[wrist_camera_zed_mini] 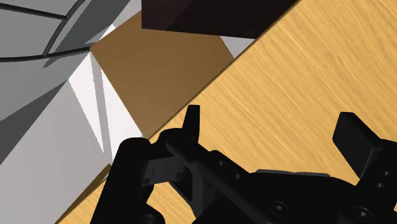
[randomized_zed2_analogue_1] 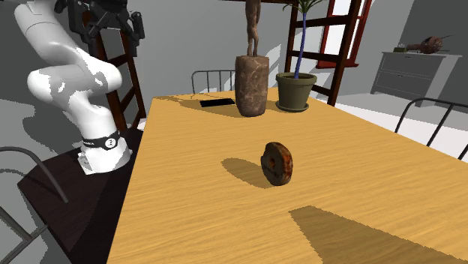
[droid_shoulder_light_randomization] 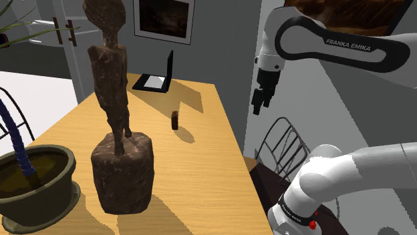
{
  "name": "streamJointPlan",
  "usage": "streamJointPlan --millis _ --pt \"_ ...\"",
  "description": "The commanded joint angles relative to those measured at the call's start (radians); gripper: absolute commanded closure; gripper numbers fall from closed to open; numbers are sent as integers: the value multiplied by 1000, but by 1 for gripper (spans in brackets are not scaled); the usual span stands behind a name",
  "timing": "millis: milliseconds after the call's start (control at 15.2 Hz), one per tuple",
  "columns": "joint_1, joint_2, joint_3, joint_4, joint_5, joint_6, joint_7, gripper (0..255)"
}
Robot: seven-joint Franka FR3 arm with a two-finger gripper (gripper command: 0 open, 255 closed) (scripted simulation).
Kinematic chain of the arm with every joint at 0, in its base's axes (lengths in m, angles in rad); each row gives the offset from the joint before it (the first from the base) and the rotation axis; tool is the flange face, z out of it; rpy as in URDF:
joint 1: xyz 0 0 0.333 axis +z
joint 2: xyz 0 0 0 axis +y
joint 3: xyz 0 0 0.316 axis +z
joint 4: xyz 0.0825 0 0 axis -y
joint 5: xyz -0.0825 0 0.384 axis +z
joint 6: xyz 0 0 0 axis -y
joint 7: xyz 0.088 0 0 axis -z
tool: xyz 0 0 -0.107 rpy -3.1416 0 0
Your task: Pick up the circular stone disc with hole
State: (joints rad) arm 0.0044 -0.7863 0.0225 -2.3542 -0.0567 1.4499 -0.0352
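The stone disc (droid_shoulder_light_randomization: 175,120) is small, dark brown and round, with a hole in its middle. It stands on its edge near the middle of the wooden table (droid_shoulder_light_randomization: 200,187). In the second exterior view the disc (randomized_zed2_analogue_1: 277,162) shows rusty patches and casts a shadow to its left. My black gripper (droid_shoulder_light_randomization: 259,105) hangs high, off the table's edge at the shoulder view's right, well apart from the disc. It is open, and nothing sits between the fingers (wrist_camera_zed_mini: 193,122). In the second exterior view the gripper (randomized_zed2_analogue_1: 136,26) is at the upper left. The wrist view looks down on the table's edge (wrist_camera_zed_mini: 305,83).
A tall brown statue (droid_shoulder_light_randomization: 119,147) on a chunky base and a potted plant (droid_shoulder_light_randomization: 37,183) stand on the table's near end in the shoulder view. A black folded device (droid_shoulder_light_randomization: 155,80) lies at the far end. A wire chair (droid_shoulder_light_randomization: 284,143) stands beside the table below the gripper.
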Motion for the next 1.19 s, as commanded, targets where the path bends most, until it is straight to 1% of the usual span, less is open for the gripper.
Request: streamJointPlan --millis 0,264,528,792,1122 --pt "0 0 0 0 0 0 0 0" --pt "-4 129 45 29 42 94 94 0" --pt "-9 269 84 81 71 179 183 0" --pt "-15 416 118 155 87 251 269 0" --pt "-20 607 149 278 88 318 374 0"
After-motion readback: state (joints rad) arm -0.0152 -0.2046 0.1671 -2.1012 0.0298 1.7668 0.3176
